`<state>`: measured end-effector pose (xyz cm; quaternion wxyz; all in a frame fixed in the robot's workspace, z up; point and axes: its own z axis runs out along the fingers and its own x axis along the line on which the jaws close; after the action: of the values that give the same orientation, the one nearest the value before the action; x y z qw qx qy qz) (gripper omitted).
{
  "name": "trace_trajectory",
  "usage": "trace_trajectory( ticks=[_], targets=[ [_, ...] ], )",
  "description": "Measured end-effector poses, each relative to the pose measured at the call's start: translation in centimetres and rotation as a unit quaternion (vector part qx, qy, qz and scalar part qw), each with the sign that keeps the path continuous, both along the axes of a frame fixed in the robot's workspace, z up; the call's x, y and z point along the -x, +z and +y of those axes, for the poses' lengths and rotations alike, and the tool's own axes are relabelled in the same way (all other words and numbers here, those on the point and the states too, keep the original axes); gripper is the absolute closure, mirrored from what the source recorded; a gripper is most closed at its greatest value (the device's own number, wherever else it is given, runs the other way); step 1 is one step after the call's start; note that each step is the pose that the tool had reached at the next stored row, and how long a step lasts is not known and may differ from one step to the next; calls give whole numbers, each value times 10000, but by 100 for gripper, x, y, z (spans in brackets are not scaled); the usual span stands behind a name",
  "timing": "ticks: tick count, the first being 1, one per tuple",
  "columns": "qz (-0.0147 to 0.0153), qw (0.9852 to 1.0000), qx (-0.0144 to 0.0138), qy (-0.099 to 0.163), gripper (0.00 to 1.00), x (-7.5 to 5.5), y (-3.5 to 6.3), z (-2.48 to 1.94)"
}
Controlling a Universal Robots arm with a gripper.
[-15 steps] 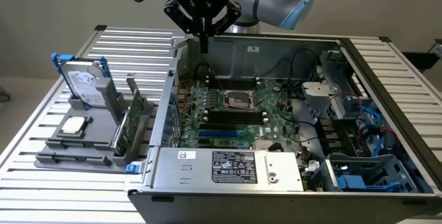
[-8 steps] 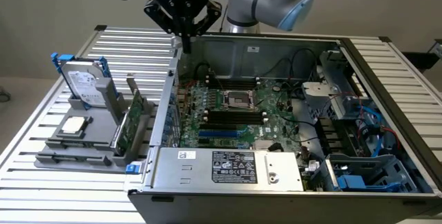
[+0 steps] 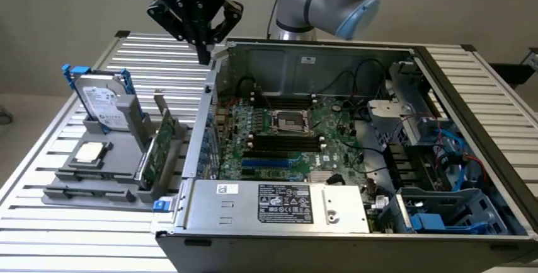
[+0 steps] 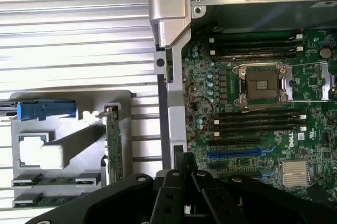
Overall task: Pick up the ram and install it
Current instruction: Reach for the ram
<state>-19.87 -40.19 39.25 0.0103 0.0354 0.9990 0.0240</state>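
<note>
Exterior view: tool [image 3: 204,57], fingers pressed together with nothing between them, hanging above the slatted surface [image 3: 67,235] just outside the far corner of the open computer case [image 3: 319,49] on the exterior view's left. Motherboard [image 3: 286,140] lies exposed inside the case. Grey holder [image 3: 101,175] sits beside the case and carries an upright hard drive [image 3: 105,106], a processor chip [image 3: 88,153] and a green expansion card [image 3: 161,147] standing on edge. Wrist view: tool fingers [image 4: 176,182] closed and empty. The ram [image 4: 55,181] stands on edge in a holder slot, apart from the tool, with a second green stick [image 4: 52,201] just beside it.
</note>
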Motion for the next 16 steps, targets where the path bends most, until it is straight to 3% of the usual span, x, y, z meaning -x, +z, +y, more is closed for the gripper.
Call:
trace_trajectory(
  ticks=[8, 16],
  targets=[
    [0, 10000, 7, 0, 89, 364, -9, -31],
    [0, 10000, 11, 0, 89, 730, -33, -100]
  ],
)
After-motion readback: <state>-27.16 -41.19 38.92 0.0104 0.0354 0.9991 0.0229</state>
